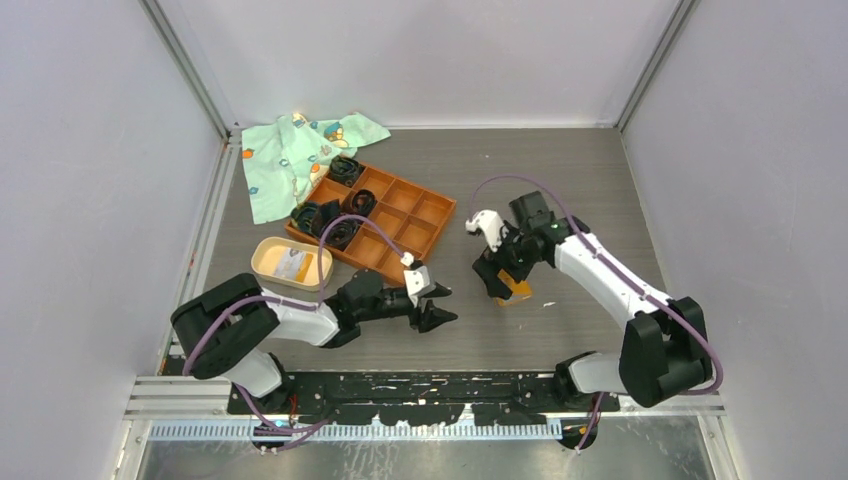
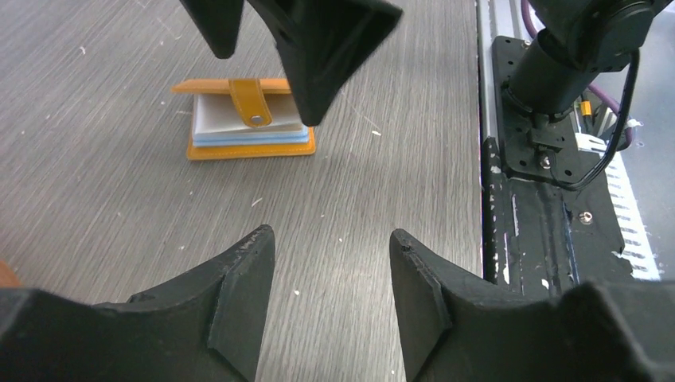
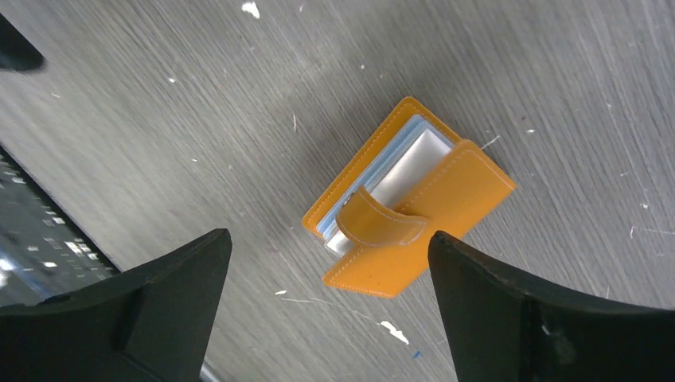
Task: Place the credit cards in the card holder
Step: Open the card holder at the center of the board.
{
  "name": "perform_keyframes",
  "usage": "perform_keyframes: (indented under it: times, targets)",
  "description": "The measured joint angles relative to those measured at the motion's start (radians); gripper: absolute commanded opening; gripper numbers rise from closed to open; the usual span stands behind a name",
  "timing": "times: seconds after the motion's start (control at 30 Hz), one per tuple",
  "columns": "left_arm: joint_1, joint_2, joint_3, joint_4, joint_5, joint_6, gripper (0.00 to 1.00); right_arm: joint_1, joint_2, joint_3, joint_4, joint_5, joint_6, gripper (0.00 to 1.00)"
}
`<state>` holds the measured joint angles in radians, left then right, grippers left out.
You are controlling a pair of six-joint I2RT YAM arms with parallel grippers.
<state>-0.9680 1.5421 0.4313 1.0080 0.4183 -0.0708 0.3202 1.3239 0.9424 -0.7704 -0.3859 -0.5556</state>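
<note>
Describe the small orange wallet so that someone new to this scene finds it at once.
On the grey table, follow the right arm to its open jaws: the orange wallet lies flat just below them. Unlike the big orange grid tray and the beige oval tray to the left, it is a small folded case with a strap and pale layers inside.

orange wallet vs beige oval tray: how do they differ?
Shape: the orange wallet is flat and square-cornered; the beige oval tray is rounded with a raised rim. State: the wallet has a strap over stacked pale layers; the tray is open-topped. Place: the wallet lies mid-table; the tray sits beside the orange grid tray. Both rest on the table.
</note>
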Motion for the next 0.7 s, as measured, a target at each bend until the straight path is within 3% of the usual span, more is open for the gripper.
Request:
perform_keyframes:
  times: [0.2, 0.27, 0.37, 0.6, 0.7]
  targets:
    - [0.0, -0.03, -0.045, 0.004, -0.026, -0.004, 0.55, 0.108, 0.01, -0.09, 0.068, 0.214, -0.05, 1.0]
    - [-0.001, -0.035, -0.048, 0.005, -0.029, -0.007, 0.54, 0.127, 0.02, -0.102, 0.089, 0.278, -0.058, 0.95]
    - [-0.001, -0.035, -0.048, 0.006, -0.034, -0.013, 0.54, 0.153, 0.038, -0.117, 0.116, 0.385, -0.07, 0.78]
    - [-0.001, -0.037, -0.05, 0.006, -0.042, -0.023, 0.54, 0.162, 0.04, -0.117, 0.133, 0.48, -0.067, 0.22]
    - [-0.001, -0.043, -0.057, 0.007, -0.041, -0.016, 0.54, 0.156, 0.039, -0.112, 0.131, 0.486, -0.06, 0.06]
